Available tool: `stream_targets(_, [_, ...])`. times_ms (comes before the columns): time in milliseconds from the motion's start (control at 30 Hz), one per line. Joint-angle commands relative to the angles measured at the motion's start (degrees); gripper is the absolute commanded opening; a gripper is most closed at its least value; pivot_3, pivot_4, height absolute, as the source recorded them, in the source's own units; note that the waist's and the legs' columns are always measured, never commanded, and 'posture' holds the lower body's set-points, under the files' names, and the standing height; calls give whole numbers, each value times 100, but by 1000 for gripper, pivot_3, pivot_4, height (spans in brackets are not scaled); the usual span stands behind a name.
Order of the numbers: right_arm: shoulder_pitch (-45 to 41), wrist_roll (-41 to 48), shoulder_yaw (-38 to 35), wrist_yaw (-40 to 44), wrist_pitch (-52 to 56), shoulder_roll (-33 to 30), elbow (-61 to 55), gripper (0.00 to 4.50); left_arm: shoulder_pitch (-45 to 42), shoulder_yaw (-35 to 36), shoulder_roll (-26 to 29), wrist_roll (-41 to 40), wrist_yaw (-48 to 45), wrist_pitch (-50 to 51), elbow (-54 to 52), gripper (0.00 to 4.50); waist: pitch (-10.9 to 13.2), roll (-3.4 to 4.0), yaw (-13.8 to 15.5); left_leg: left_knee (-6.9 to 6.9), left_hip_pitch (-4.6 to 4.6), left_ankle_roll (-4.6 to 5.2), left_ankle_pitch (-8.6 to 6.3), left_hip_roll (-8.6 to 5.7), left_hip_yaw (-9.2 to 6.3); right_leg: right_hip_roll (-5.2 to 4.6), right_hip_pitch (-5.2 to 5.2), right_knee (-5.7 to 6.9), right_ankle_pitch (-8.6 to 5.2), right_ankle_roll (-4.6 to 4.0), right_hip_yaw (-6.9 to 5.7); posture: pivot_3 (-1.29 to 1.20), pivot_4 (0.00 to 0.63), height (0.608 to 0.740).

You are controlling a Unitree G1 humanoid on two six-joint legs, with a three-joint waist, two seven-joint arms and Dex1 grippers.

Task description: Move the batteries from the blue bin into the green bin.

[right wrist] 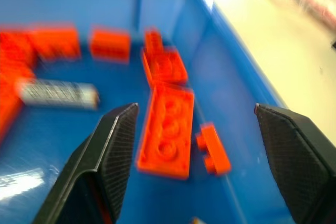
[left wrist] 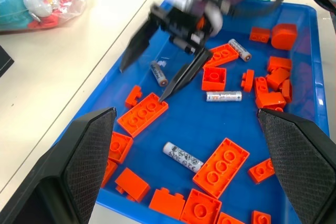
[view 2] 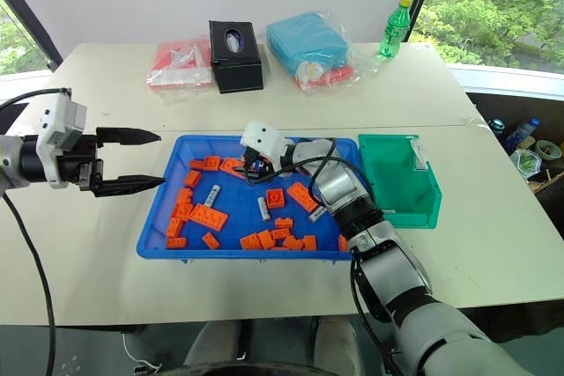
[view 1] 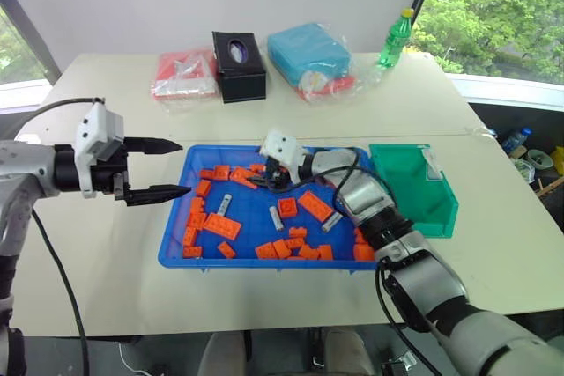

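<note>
Cream table [view 1: 493, 244] carries blue bin [view 1: 176, 244] beside windows [view 1: 493, 15].

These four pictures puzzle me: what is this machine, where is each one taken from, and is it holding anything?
It is a humanoid robot with two arms. Two pictures come from its head, two from cameras on its wrists. The left gripper hovers open beside the blue bin. The right gripper is open over the bin, holding nothing. Orange bricks and batteries lie in the bin. The green bin stands right of it. Behind are a tissue box, wrapped packets and a bottle.
</note>
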Motion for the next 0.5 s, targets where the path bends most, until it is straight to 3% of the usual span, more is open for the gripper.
stream_targets(33, [-377, 153, 275, 908, -177, -153, -167, 3637, -13, 108, 25, 1, -14, -105, -95, 4500, 0, 0, -2, 0, 2, 0, 0, 0, -2, 1, -3, -1, -1, -1, 0, 0, 150, 733])
stream_targets(133, [-838, -149, 671, 1400, -1076, -123, 582, 3637, 123, 226, 87, -31, -7, -70, -183, 4500, 0, 0, -18, 1, 4, 0, 0, 0, 1, 0, -12, -1, -3, -1, 0, 0, 150, 733])
stream_targets(267, [-1375, -617, 1034, 1325, -2360, 186, 1876, 3637, 561, 543, 210, -120, 20, 49, -450, 4500, 0, 0, -40, -7, 5, 0, 0, 2, 4, 1, -24, 2, -2, 0, 3, 0, 150, 733])
stream_targets(500, [-1904, -1557, 1388, 376, -4290, 509, 3556, 3637, 1325, 1261, 264, -315, 252, 324, -1016, 4500, 4, -7, -14, -6, -1, -4, 0, 1, 2, 7, -23, -1, -1, -2, 11, 0, 150, 733])
